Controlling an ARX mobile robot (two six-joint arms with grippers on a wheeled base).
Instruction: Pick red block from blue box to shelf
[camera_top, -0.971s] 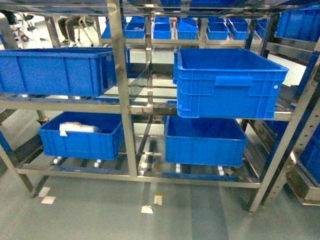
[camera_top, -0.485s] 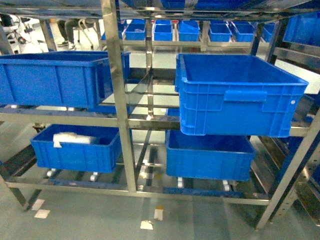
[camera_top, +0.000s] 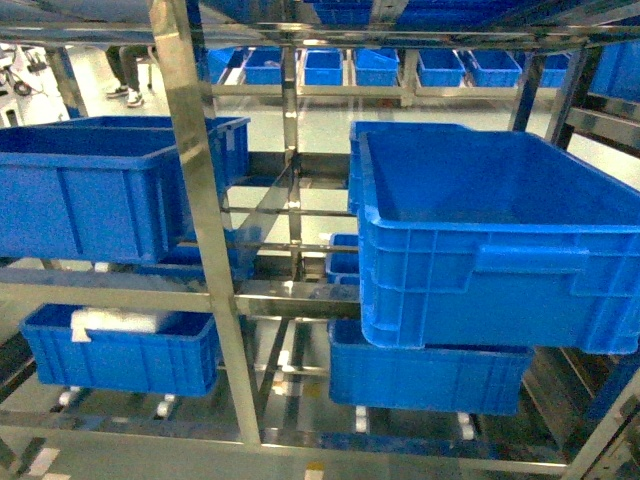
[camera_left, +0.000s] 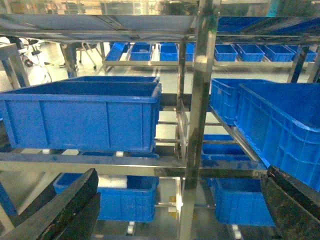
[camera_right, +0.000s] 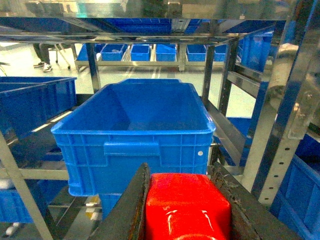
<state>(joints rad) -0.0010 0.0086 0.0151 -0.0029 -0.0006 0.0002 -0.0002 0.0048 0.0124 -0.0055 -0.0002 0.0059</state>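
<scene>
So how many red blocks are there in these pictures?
1. The red block is gripped in the right claw, in front of a blue crate on the shelf. Others could be hidden inside crates.

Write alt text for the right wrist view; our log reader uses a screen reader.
The right gripper holds the red block between its dark fingers at the bottom of the frame. Just ahead, an empty bright blue crate sits on the steel shelf, with more blue crates on racks behind.
</scene>
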